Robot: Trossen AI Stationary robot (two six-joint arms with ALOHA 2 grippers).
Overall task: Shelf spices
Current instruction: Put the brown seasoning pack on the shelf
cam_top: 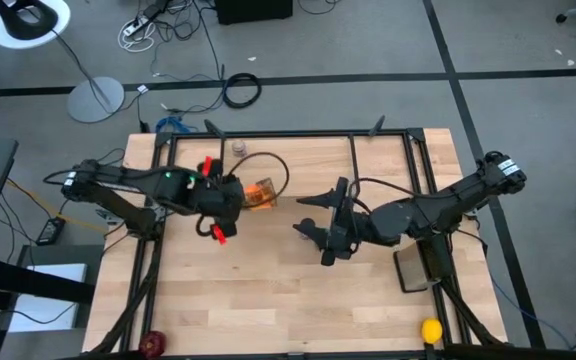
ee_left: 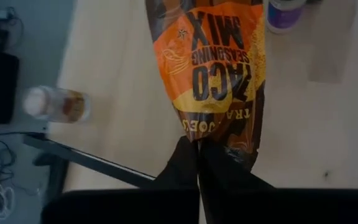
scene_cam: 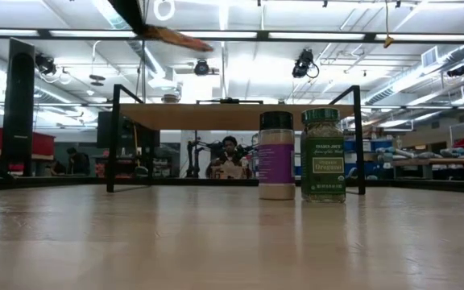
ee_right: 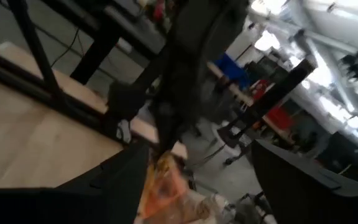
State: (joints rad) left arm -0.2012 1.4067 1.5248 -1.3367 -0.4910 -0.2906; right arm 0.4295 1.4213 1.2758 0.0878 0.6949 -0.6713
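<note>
My left gripper [cam_top: 240, 195] is shut on the orange-brown taco seasoning packet [cam_top: 260, 193], held in the air over the table's far-left part. In the low view the packet [scene_cam: 171, 36] shows high up, above the shelf [scene_cam: 232, 115]. The purple-labelled jar [scene_cam: 276, 155] and the green-lidded jar [scene_cam: 323, 155] stand upright on the table in front of the shelf. The tiny pale-capped jar [ee_left: 55, 104] stands upright near the far edge. My right gripper [cam_top: 310, 216] is open over the table's middle, fingers pointing toward the packet. My left gripper [ee_left: 197, 155] pinches the packet's end nearest the fingers [ee_left: 219, 146] between its two fingers. The fingers come in steeply downward from the table's left side. The packet is lifted clear and sticks out beyond the fingers toward the table's right, crumpled at the pinch.
A yellow ball [cam_top: 430, 330] sits at the near right corner. The shelf stands by the right arm's base. A black frame [cam_top: 288, 135] runs along the far edge. Bare tabletop [cam_top: 268, 300] stretches across the near half. A person [scene_cam: 230, 157] sits beyond the table.
</note>
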